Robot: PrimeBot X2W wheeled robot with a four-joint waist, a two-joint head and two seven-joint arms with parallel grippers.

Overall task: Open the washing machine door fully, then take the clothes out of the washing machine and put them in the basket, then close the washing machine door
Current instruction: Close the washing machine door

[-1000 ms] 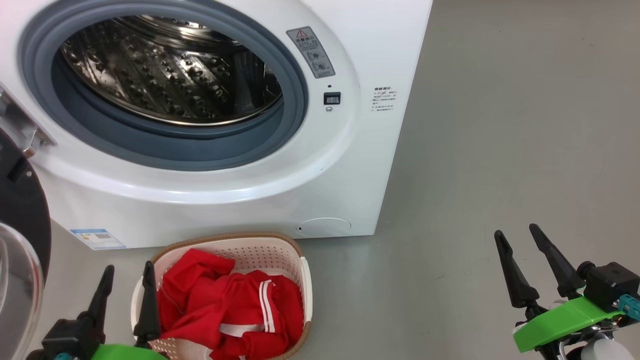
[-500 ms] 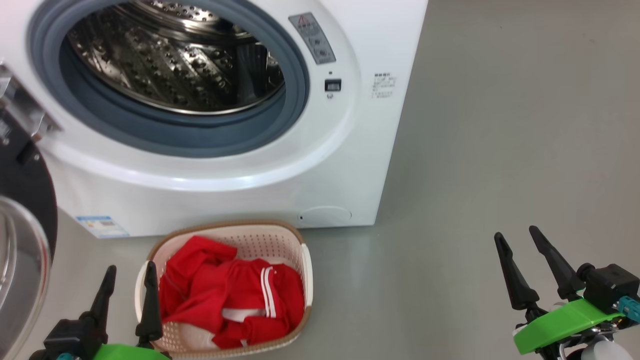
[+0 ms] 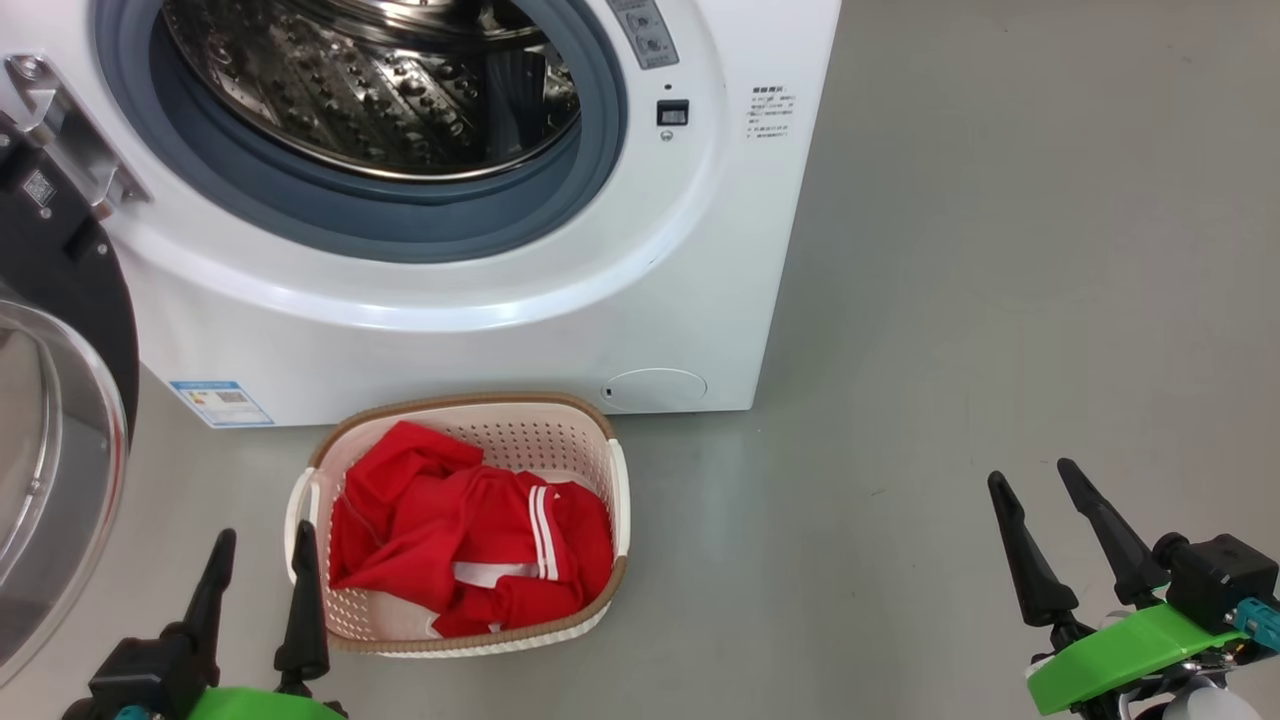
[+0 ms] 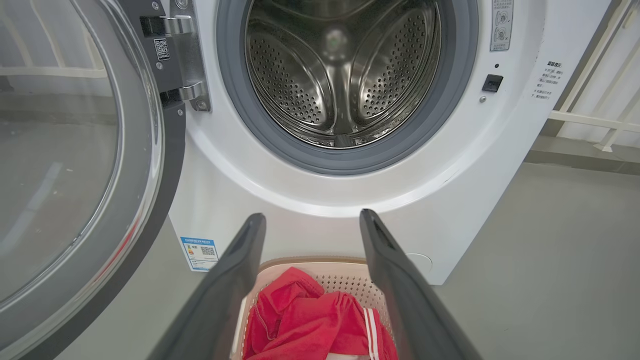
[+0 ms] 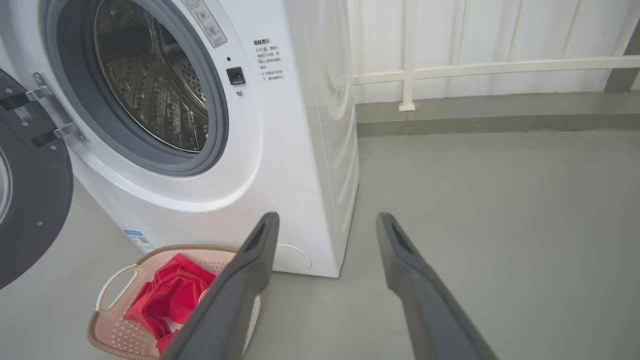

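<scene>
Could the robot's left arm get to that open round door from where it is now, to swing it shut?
Probably yes. The door hangs open just left of the left gripper, which is open and empty, with only bare floor between the two. The basket sits on the gripper's other side.

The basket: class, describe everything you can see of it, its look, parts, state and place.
The basket is a small cream plastic tub, rectangular with rounded corners, perforated, with a brown woven-look rim and white side handles. It stands upright on the grey floor just before the washing machine. Red clothes with white stripes lie heaped inside it.
</scene>
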